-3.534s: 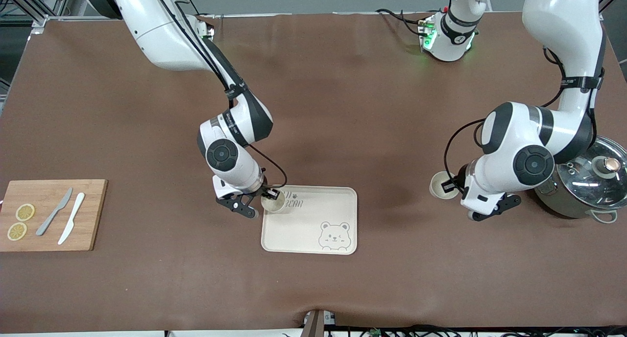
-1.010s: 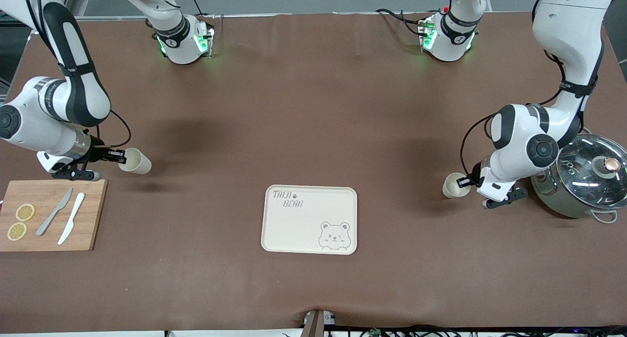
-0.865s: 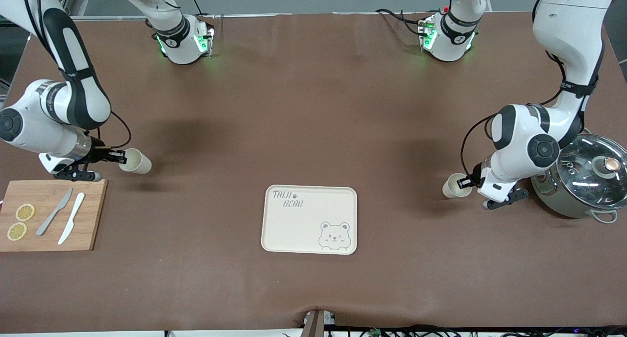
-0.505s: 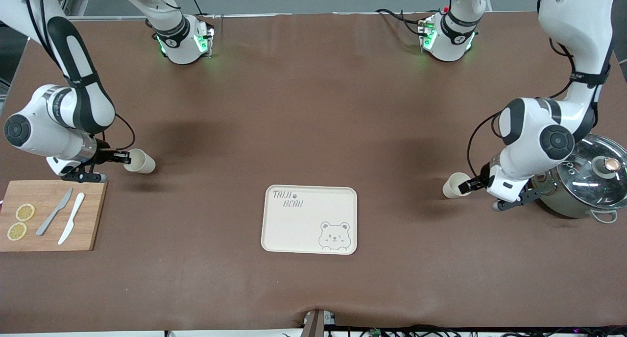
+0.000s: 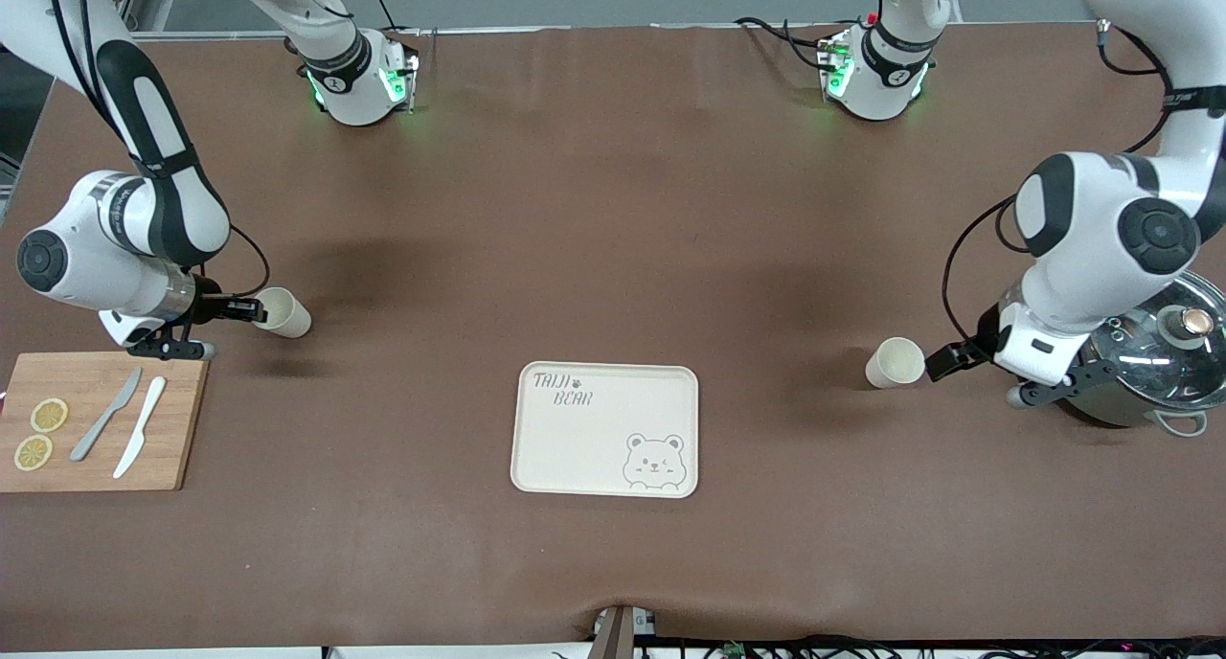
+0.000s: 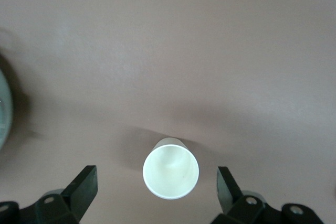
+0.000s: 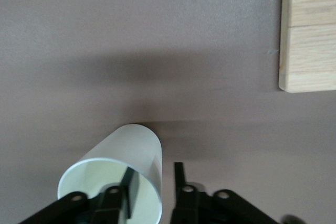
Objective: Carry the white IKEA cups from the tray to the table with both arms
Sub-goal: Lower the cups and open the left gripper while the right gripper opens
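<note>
One white cup stands upright on the table beside the pot. My left gripper is open and apart from it, toward the left arm's end. In the left wrist view the cup sits free between the wide-spread fingers of the left gripper. The other white cup is near the cutting board. My right gripper straddles its wall. In the right wrist view one finger is inside the cup and one finger is outside, with a small gap on each side of the wall at the right gripper.
A cream bear-printed tray lies mid-table, nearer the front camera, with nothing on it. A wooden cutting board with two knives and lemon slices lies by the right arm's end. A lidded steel pot stands by the left gripper.
The left gripper let go of its cup and drew back toward the pot. The right gripper and its cup moved far from the table's middle, toward the cutting board.
</note>
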